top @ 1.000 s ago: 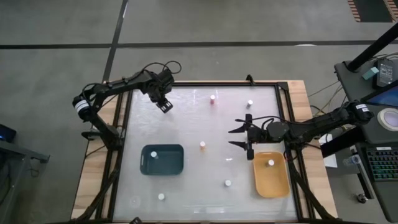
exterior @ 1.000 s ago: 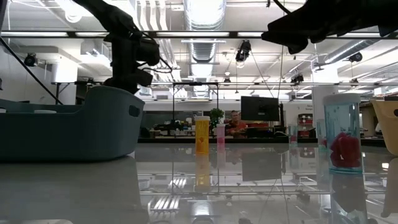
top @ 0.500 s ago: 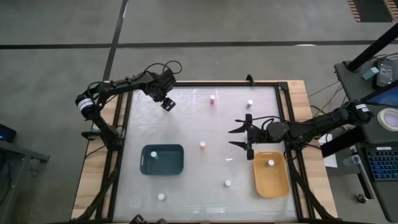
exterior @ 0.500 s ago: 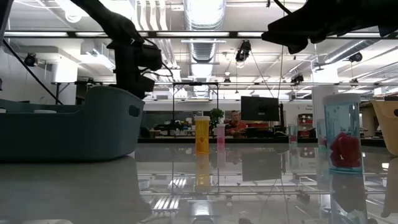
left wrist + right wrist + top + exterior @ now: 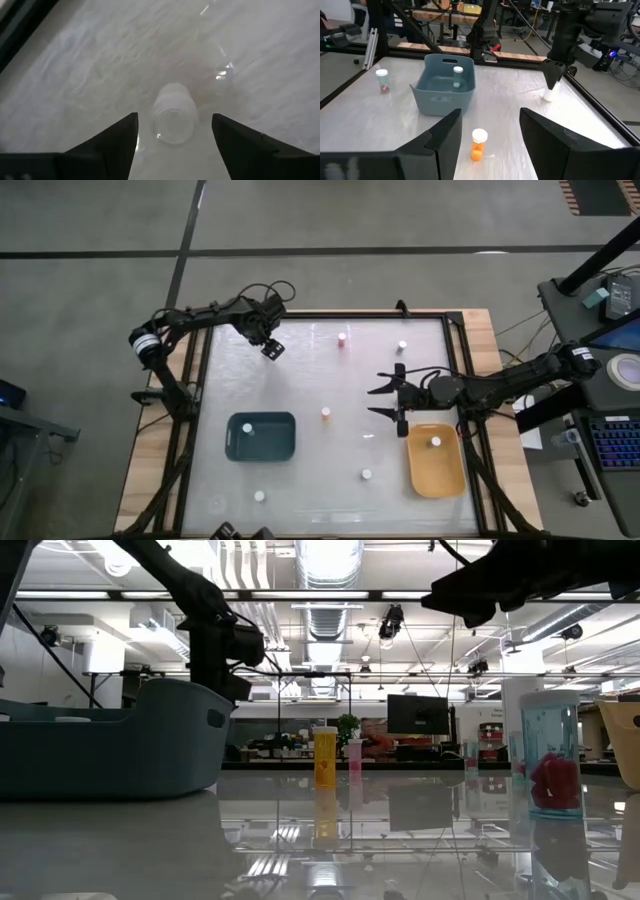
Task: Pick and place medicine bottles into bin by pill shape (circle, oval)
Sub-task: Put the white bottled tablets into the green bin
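We find the left gripper (image 5: 271,347) has opened over the last second: its fingers now stand wide apart, where a moment ago they were partly closed, and the arm has come down a little further toward the table (image 5: 330,470). In the left wrist view a clear, white-capped bottle (image 5: 173,113) stands between the two fingers, touching neither; the right wrist view shows this same bottle (image 5: 550,93) just below the left gripper's tips. We judge the hand is lined up for a grasp that is not yet made; the next step calls for lowering and closing on the bottle.

The right gripper (image 5: 399,401) hangs with its fingers apart and empty, just beside the far end of the yellow-orange bin (image 5: 447,480), with the orange bottle (image 5: 326,413) ahead of it. That bin holds one bottle, and the teal bin (image 5: 283,448), well apart from the left hand, holds another. Further bottles stand loose on the table, so most of the sorting remains.
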Controlling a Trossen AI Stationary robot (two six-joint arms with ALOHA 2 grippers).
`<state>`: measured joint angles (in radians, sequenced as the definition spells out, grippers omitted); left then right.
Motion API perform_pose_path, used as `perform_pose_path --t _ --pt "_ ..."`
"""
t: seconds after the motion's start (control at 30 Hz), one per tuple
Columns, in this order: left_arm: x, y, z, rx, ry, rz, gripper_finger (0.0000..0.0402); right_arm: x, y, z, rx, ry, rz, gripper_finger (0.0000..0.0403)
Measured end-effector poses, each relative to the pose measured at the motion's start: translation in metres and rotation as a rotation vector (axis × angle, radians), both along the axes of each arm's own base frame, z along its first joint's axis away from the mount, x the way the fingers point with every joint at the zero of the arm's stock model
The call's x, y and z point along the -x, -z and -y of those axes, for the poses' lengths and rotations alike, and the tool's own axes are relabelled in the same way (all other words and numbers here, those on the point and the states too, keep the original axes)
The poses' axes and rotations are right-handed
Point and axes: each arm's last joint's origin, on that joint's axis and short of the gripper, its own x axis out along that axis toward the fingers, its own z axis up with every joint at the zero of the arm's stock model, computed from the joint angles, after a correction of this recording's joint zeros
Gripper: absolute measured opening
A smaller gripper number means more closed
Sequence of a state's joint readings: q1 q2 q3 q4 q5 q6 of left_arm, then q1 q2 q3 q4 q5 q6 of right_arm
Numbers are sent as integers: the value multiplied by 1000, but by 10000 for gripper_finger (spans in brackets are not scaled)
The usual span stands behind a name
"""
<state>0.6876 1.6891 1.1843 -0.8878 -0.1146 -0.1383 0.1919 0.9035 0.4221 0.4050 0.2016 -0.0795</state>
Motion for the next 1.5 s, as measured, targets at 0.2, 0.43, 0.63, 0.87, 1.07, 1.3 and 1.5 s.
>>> perform_pose_path --t 0.2,0.43,0.63,0.87,1.07,1.3,1.5 --pt "0 1 0 -1 15 -5 227 0 0 2 1 10 -5 192" --pt "0 1 0 -2 18 -8 169 0 1 2 1 10 -5 192" --pt "0 1 0 -4 22 -8 125 0 1 2 1 10 -5 192" --pt "-3 -2 3 -51 33 -33 121 0 1 2 0 10 -5 192" --pt "-7 -24 22 -114 100 -27 121 0 0 2 0 10 -5 192" --pt "-9 -69 66 -152 163 53 121 0 0 2 0 10 -5 192" --pt "-12 -103 115 -161 217 150 121 0 0 2 0 10 -5 192"
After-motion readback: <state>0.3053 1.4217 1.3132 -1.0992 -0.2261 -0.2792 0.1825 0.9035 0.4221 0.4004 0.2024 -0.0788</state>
